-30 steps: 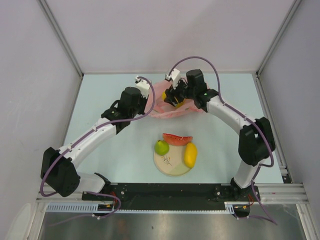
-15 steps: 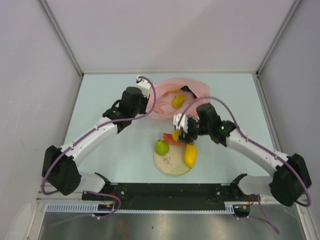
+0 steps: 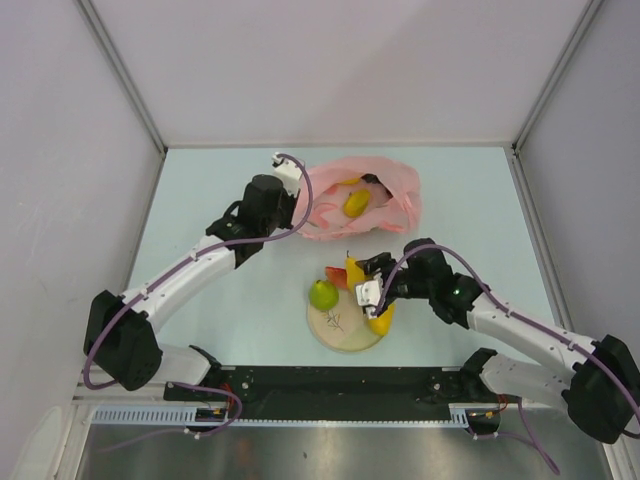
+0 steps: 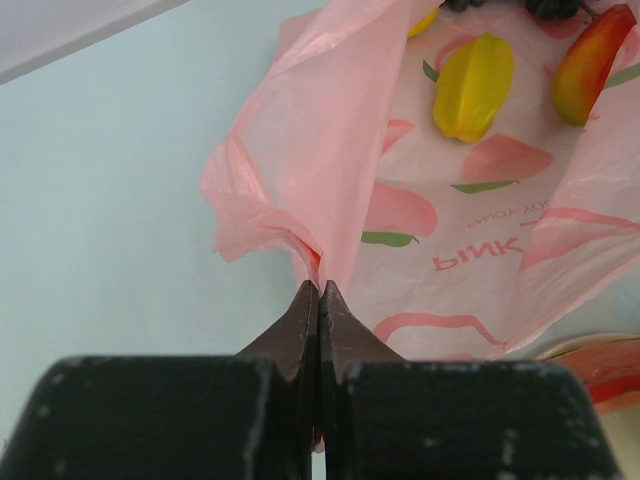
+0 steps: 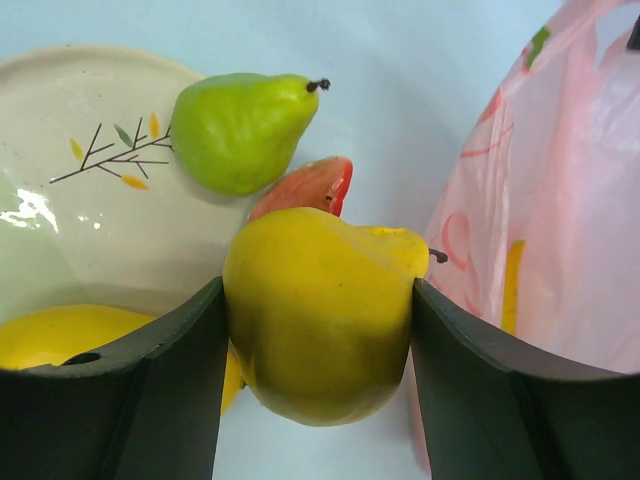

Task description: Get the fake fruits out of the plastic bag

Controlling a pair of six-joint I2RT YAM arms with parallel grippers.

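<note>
Open table lies right of the bag and around the plate. My left gripper is clenched on the bag's edge. My right gripper grasps a yellow fruit squarely between its fingers, by the plate's rim near the pear. A star fruit lies inside the bag.

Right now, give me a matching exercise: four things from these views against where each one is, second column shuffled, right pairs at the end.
1. green pear
2. yellow fruit with a stem
3. yellow ridged fruit
4. plastic bag

A. pinched at its edge by the shut left end effector
B. resting at the plate's edge
C. gripped by the right end effector
D. lying inside the bag

Pairs: 1-B, 2-C, 3-D, 4-A
</note>
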